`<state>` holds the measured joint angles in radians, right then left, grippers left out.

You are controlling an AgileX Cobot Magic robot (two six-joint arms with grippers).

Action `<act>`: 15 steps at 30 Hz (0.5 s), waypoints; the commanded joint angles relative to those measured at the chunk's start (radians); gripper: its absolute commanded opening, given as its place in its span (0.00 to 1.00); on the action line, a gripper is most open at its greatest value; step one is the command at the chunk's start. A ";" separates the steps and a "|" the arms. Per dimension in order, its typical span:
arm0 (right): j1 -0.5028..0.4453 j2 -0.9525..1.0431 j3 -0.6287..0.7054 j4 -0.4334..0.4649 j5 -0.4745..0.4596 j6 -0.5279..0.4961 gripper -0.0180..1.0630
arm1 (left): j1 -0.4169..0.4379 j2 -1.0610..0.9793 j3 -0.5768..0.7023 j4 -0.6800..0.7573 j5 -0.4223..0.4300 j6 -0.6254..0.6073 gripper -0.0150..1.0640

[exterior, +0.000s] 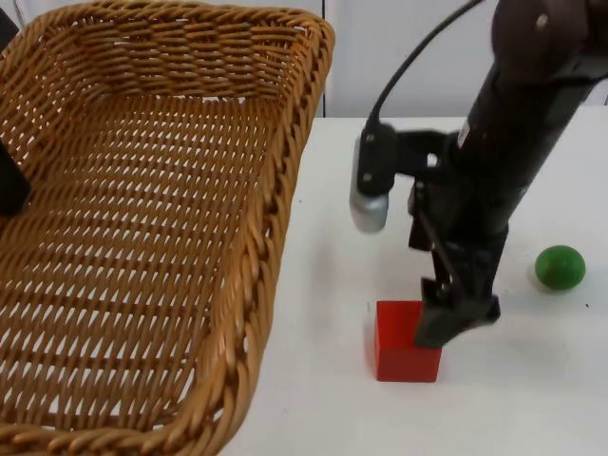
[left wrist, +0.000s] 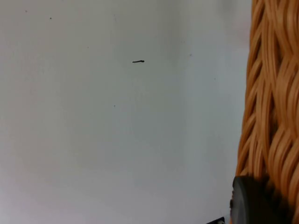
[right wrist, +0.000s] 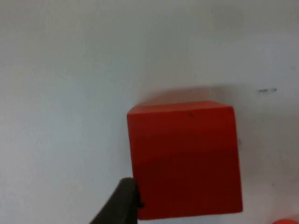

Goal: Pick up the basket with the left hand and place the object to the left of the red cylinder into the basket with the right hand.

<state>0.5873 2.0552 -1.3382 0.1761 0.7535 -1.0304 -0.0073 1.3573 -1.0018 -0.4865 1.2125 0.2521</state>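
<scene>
desk (exterior: 332,285): white | basket (exterior: 142,237): you see it lifted at left, left claw (left wrist: 247,200) clamped on its rim | red cube (exterior: 407,342): on desk, right claw (exterior: 446,318) at it, opening unclear | green ball (exterior: 559,267): apart, right

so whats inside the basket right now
Nothing shows on the woven floor of the basket. The red cube sits on the table outside it.
</scene>
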 commanded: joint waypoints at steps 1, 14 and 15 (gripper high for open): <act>0.005 0.019 -0.004 0.011 -0.012 -0.012 0.93 | -0.003 -0.010 0.000 -0.025 0.002 -0.004 0.01; 0.023 0.075 -0.004 0.046 -0.049 -0.016 0.93 | -0.003 -0.010 0.000 -0.018 -0.021 -0.004 0.01; 0.023 0.075 -0.004 0.046 -0.049 -0.016 0.93 | -0.003 -0.010 0.000 -0.018 -0.021 -0.004 0.01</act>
<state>0.6031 2.1342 -1.3382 0.2128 0.7071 -1.0361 -0.0073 1.3573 -1.0018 -0.4865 1.1997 0.2521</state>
